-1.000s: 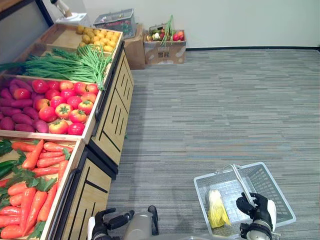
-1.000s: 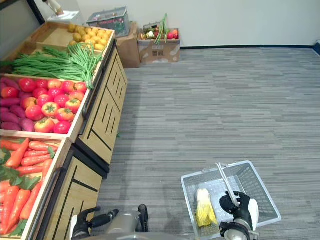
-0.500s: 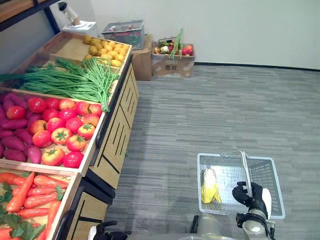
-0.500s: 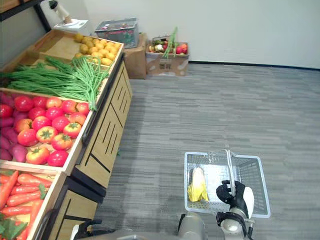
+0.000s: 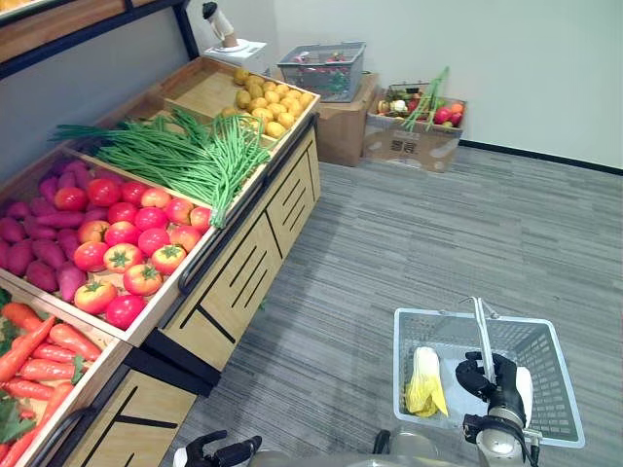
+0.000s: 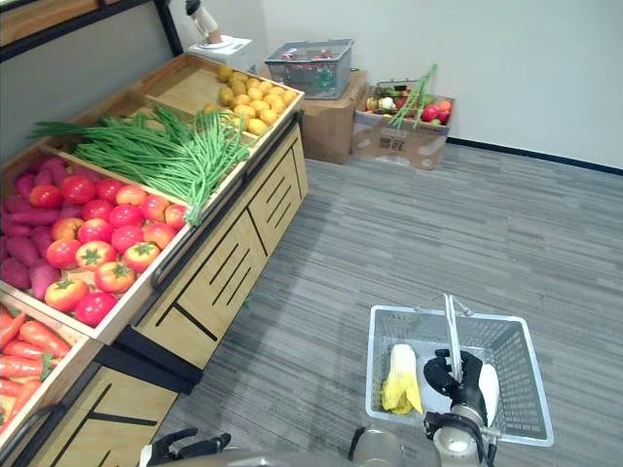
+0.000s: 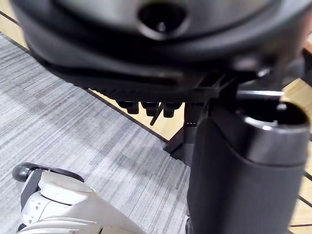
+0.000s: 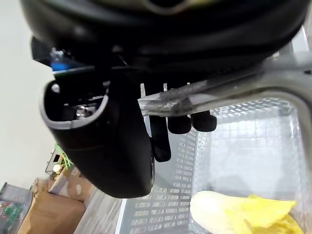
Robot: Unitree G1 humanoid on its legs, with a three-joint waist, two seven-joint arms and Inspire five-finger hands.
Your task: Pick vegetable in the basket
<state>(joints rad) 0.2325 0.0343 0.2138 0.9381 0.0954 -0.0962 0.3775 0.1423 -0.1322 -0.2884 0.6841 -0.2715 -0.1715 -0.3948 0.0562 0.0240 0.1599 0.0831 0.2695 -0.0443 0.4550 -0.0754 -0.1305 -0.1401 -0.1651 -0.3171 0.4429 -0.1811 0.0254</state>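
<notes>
A: What changed?
B: Your view swung along the stall (image 5: 243, 277) and the right hand rose. The right hand (image 5: 496, 377) stays clenched on the handle (image 5: 480, 326) of the basket (image 5: 545, 433), with the yellow vegetable (image 5: 424, 381), probably cabbage, inside. The left hand (image 5: 219, 452) hangs low; it's open and empty.

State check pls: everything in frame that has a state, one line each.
basket, held up by its handle, one vegetable inside
basket handle, raised upright
right hand, shut on the basket handle
left hand, open, holding nothing
leafy vegetable, lying in the basket against one wall
cardboard box, open at the top, produce inside
tomatoes, heaped in their crate
</notes>
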